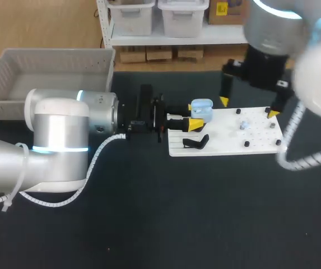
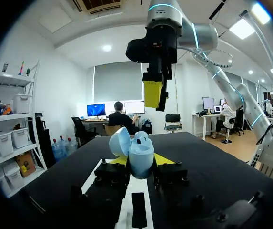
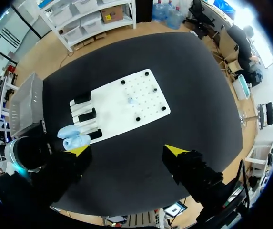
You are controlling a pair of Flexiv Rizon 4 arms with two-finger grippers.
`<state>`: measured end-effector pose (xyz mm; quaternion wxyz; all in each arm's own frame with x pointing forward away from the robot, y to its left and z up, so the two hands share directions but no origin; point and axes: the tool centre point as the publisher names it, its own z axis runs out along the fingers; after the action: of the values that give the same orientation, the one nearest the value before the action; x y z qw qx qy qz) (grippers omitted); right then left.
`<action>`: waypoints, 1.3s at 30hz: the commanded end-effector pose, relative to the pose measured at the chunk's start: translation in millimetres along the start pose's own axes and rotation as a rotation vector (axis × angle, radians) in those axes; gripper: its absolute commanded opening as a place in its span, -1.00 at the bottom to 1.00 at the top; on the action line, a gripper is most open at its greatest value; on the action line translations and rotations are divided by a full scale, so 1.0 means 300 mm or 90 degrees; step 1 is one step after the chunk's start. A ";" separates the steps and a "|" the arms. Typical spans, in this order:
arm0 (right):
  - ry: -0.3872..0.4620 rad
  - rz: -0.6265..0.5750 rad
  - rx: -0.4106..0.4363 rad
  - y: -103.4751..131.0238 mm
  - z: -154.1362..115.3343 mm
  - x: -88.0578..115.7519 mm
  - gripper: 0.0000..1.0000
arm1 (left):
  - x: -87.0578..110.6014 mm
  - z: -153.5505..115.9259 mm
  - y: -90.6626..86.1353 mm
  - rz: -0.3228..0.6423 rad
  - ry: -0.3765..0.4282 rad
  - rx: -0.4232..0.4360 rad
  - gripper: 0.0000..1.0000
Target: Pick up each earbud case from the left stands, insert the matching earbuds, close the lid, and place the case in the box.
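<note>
Case-to-earbud geometry is what the next move turns on, as I read it.

- White board (image 1: pixel 222 147) is my reference.
- Left gripper (image 1: pixel 192 115) comes in level over the board's left edge. It looks clamped on the blue earbud case (image 2: pixel 140 155), one yellow tip on each side of the body.
- The lid (image 2: pixel 118 142) is swung open and tipped to one side of the case body. The mouth seems to face roughly upward, but I can't confirm the angle.
- The case sits at the board's left end, just beyond the black stands (image 1: pixel 196 142) toward the far edge. I can't tell whether it is clear of the board or resting on it.
- Right gripper (image 3: pixel 126 151) hangs high over the board's middle and right part, pointing straight down. Its fingers are spread wide with nothing between them.
- A small pale earbud (image 3: pixel 130 100) lies on the peg-hole area near the board's centre, well apart from the case. It is too small to make out its orientation.
- The right arm is clearly nearer the earbud, which is almost directly below it. The case is off toward the board's left end from there.
- Judgement: the right arm drops for the earbud, then carries it left to the open case.
- Risk: the earbud is tiny and the fingers are wide, so alignment matters.
- Grey box (image 1: pixel 14 67) is well off the board's left end, behind the left arm.
</note>
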<state>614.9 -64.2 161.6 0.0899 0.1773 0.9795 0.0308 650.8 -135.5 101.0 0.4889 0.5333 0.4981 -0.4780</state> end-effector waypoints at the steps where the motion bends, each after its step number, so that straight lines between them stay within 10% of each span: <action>1: -0.065 -0.014 -0.189 -0.053 0.036 -0.009 0.94 | 0.001 0.000 -0.005 0.001 -0.001 -0.004 -1.00; 15: -0.045 -0.107 -0.085 -0.061 0.176 -0.079 0.74 | 0.001 0.000 -0.005 0.001 -0.001 -0.004 -1.00; 39: 0.025 -0.169 -0.072 -0.040 0.366 -0.186 0.47 | 0.001 0.000 -0.005 0.001 -0.001 -0.004 -1.00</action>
<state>674.0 -94.3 67.5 0.0968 0.0424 0.9915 0.0758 650.8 -135.4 101.1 0.4889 0.5333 0.4981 -0.4780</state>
